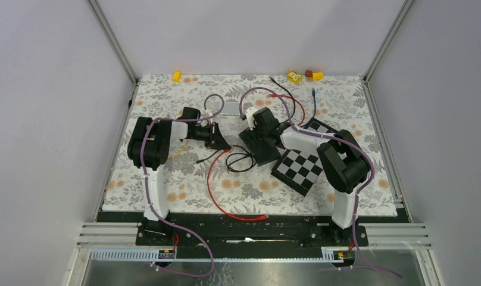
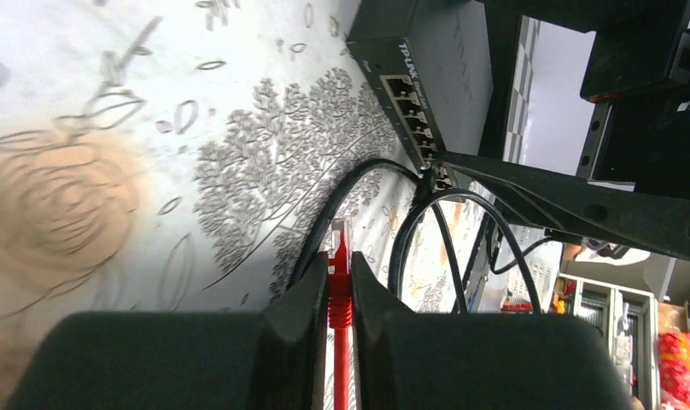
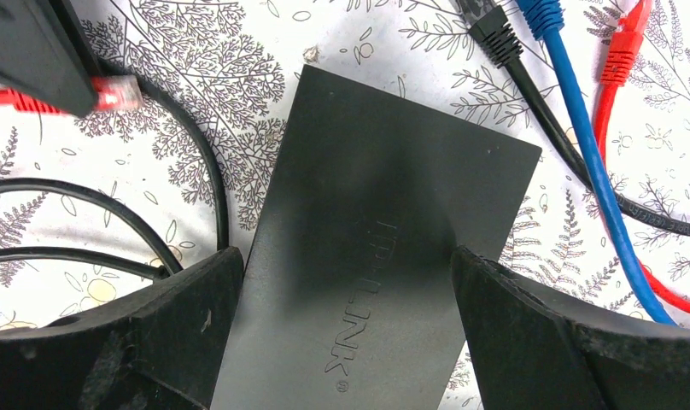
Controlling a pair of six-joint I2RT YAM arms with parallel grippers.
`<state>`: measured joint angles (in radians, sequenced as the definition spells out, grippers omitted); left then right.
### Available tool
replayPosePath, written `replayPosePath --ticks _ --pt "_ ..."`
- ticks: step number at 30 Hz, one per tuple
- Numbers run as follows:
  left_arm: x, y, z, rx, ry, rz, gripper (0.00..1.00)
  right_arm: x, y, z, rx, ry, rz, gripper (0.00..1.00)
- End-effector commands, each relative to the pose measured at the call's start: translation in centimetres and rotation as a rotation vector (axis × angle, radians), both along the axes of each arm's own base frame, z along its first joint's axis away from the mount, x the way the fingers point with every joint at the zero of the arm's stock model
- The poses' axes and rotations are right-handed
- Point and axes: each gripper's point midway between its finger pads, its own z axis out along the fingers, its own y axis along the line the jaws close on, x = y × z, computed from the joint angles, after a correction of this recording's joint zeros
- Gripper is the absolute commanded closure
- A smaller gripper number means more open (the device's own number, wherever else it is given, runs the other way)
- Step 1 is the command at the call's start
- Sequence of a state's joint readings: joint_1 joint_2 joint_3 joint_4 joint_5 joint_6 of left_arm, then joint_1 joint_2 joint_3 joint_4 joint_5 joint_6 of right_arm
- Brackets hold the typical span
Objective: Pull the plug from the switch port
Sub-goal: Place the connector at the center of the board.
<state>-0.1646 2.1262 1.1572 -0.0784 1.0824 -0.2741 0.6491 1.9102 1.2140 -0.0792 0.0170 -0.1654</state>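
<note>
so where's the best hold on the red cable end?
Grip the red boot just behind the clear plug, jaws either side of it, coming in from behind along the line of the red cable. The boot is thicker than the cable, and this leaves the plug tip free. The left gripper holds it about there.

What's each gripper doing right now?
Left gripper: closed on the red cable, just behind its plug.
Right gripper: open around the black switch, one finger on each side.
</note>
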Motion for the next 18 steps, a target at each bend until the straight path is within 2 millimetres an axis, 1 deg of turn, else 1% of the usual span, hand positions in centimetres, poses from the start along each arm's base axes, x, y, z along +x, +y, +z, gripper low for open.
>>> replayPosePath --ticks 1,7,11,13,14,18 --pt "3.2 2.3 1.9 0.063 -0.141 0.065 1.00 -0.4 -0.7 0.6 0.003 0.032 0.013 0.02" --pt "5.4 4.8 5.1 0.057 -0.208 0.117 1.00 -0.6 -0.2 1.9 0.034 0.027 0.044 0.00" --pt "6.3 6.5 7.0 0.064 -0.247 0.134 1.00 -0.7 -0.2 2.0 0.036 0.030 0.050 0.00" --pt "6.4 6.7 8.2 0.055 -0.270 0.132 1.00 -0.7 -0.2 1.9 0.038 0.032 0.052 0.00" --pt "6.8 7.8 8.6 0.054 -0.277 0.153 1.00 -0.7 -0.2 1.9 0.039 0.033 0.052 0.00" --pt "7.6 10.2 11.2 0.049 -0.313 0.196 1.00 -0.6 -0.2 2.1 0.041 0.028 0.053 0.00"
